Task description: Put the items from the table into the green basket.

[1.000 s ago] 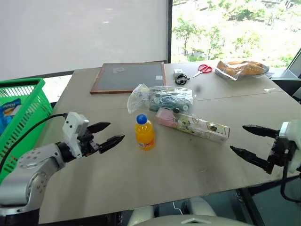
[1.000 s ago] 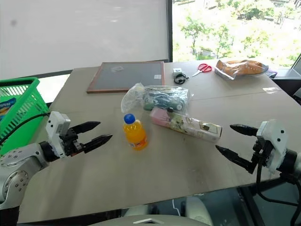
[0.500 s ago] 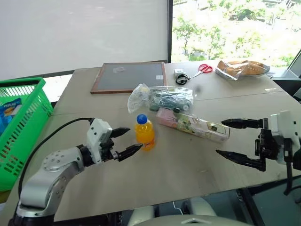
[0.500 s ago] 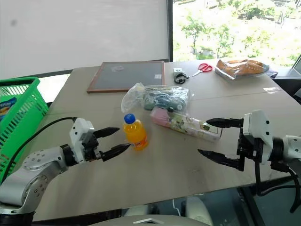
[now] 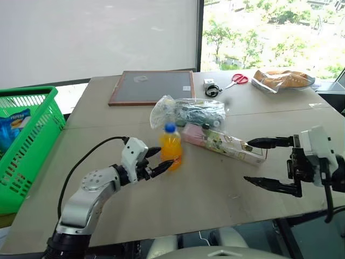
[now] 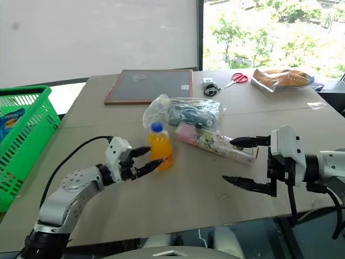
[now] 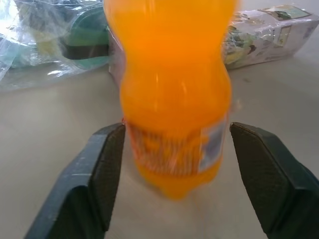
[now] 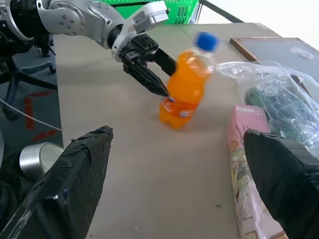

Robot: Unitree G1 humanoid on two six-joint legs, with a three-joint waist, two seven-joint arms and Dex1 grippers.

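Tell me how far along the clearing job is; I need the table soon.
Done: the green basket already holds a blue packet, nothing more that I can tell. In hand: the left gripper has its fingers on either side of the orange bottle, which stands on the table; no grip yet. Left: the bottle, the clear bag and the pink box. The right gripper is open near the box.

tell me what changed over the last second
The left gripper moved right to the bottle, its fingers now either side of it and narrowing. The right gripper swung left toward the pink box. Bag, box and basket stayed put.
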